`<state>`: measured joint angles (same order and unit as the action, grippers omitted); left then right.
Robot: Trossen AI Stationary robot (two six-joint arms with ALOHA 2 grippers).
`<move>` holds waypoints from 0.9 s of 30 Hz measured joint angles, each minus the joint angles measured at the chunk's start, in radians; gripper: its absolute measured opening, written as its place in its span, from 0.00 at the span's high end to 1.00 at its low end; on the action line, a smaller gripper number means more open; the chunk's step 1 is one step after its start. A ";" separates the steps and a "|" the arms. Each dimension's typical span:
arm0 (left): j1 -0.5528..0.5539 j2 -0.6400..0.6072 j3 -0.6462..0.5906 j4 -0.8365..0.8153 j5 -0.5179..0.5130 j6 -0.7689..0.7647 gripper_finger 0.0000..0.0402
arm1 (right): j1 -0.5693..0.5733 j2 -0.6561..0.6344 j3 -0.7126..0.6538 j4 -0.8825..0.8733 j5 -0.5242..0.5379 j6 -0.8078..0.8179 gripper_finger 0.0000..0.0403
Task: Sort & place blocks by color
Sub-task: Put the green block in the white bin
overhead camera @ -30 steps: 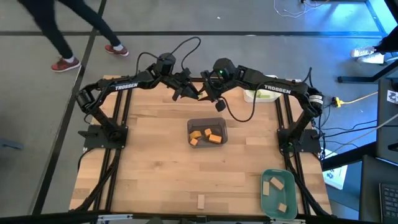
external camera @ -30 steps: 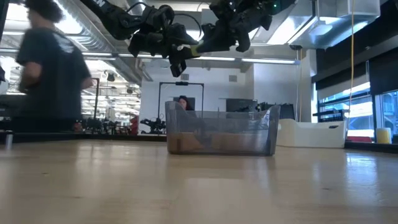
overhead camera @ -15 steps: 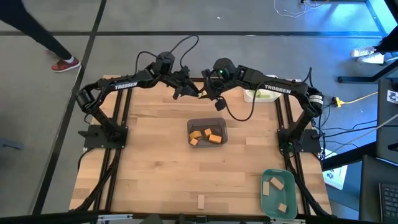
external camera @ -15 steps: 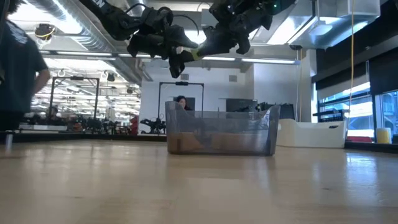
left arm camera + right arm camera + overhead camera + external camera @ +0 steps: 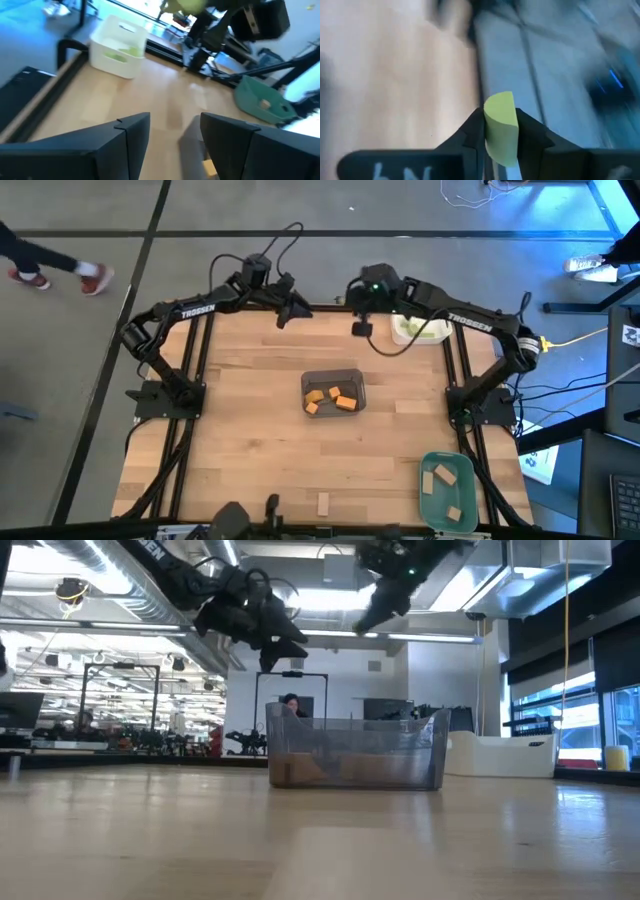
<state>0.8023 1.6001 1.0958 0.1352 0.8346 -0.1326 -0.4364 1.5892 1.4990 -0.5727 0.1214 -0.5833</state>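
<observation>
Clamping a light green block (image 5: 499,127) between its fingers, the right gripper (image 5: 360,328) now sits upper centre of the high view, swung away from the left gripper (image 5: 283,317), which it was nearly touching a second ago. That left gripper, empty and spread open, has backed off to the upper left. Looks like a handover just finished. The white tray (image 5: 420,331), just to the right, seems the likely drop. Orange blocks (image 5: 330,398) rest in the grey tray (image 5: 357,376), mid-frame.
</observation>
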 joint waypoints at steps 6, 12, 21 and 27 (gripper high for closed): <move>0.025 0.000 0.000 -0.007 -0.035 0.045 0.58 | -0.071 -0.020 0.000 -0.310 0.394 0.372 0.82; 0.046 0.000 0.000 -0.011 -0.036 0.066 0.58 | -0.212 -0.014 -0.049 -0.517 0.406 0.692 0.82; 0.058 0.000 0.000 -0.011 -0.036 0.066 0.58 | -0.421 -0.012 -0.292 -0.483 0.255 0.813 0.82; 0.058 0.000 0.000 -0.012 -0.037 0.066 0.58 | -0.490 -0.012 -0.412 -0.359 0.214 0.770 0.82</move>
<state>0.8600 1.6001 1.0958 0.1236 0.7975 -0.0666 -0.9265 1.5772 1.0865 -0.9321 0.3351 0.1865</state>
